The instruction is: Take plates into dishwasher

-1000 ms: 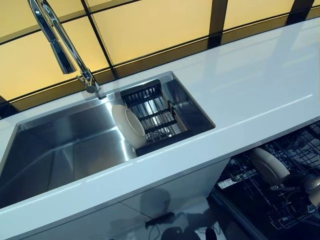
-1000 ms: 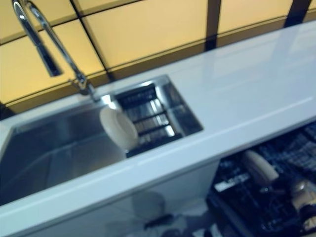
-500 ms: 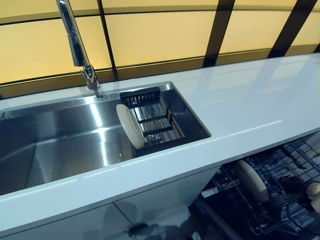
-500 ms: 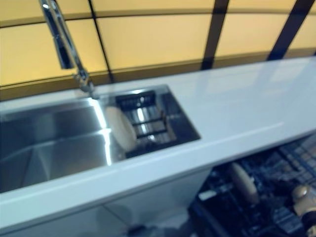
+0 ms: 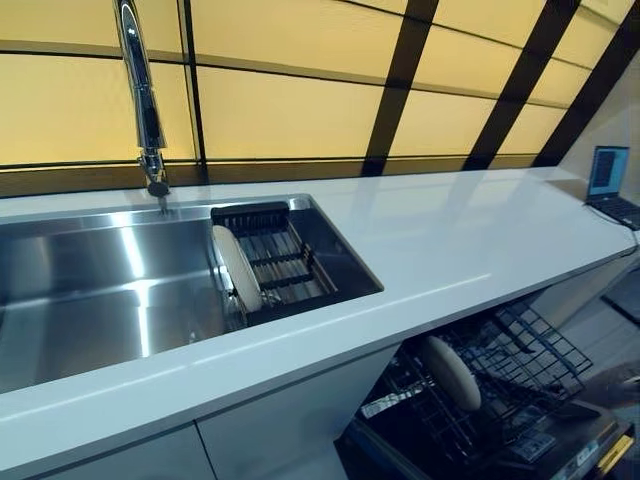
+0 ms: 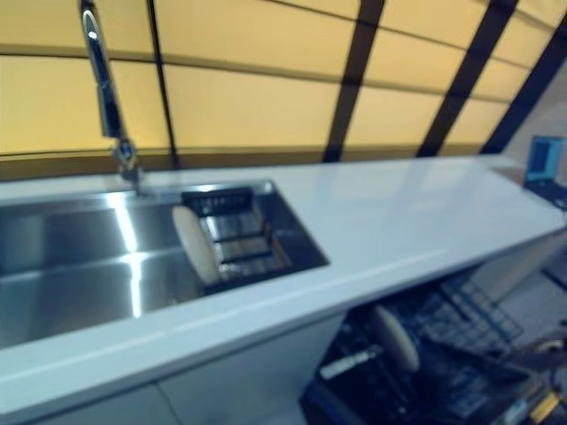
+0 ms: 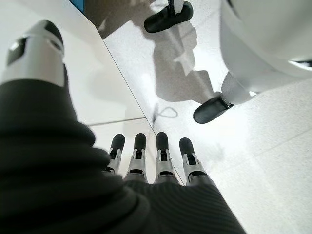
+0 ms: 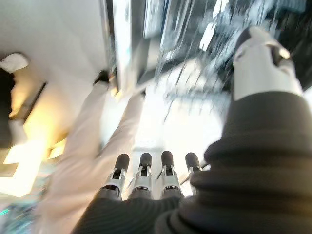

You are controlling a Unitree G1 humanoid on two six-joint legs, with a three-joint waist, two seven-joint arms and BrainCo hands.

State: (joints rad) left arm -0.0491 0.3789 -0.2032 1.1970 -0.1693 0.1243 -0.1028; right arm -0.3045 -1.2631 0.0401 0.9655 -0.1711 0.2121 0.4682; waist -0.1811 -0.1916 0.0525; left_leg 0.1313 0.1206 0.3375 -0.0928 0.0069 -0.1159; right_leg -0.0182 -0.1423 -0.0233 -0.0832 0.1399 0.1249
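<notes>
From the head camera I start at nine o'clock, where the faucet [image 5: 140,95] rises over the steel sink [image 5: 100,290]; toward the centre, one cream plate [image 5: 236,268] stands on edge against the dark drain rack [image 5: 275,262] in the sink's right end. The white surface [image 5: 470,225] runs on toward three o'clock, where a laptop [image 5: 612,180] sits at its far end. Down at five o'clock the dishwasher rack [image 5: 510,375] is pulled out below the surface, with a second plate [image 5: 450,372] already standing between its tines. Only my right hand shows in the head views, at the very right edge; my left hand [image 7: 146,163] hangs down toward the floor with fingers straight and apart, holding nothing, and my right hand [image 8: 151,173] is likewise relaxed and empty, with the dishwasher's wire racks blurred past it. I judge the step in hand is fetching the plate left in the sink. To do it well I would bring a hand in from above, close on the upper rim rather than the face so the plate does not slide down the rack, lift it straight clear of the sink wall, then carry it low across the surface edge and seat it upright in a free slot beside the loaded one. I can read no brand, label or writing anywhere; the laptop screen is too small to tell.
</notes>
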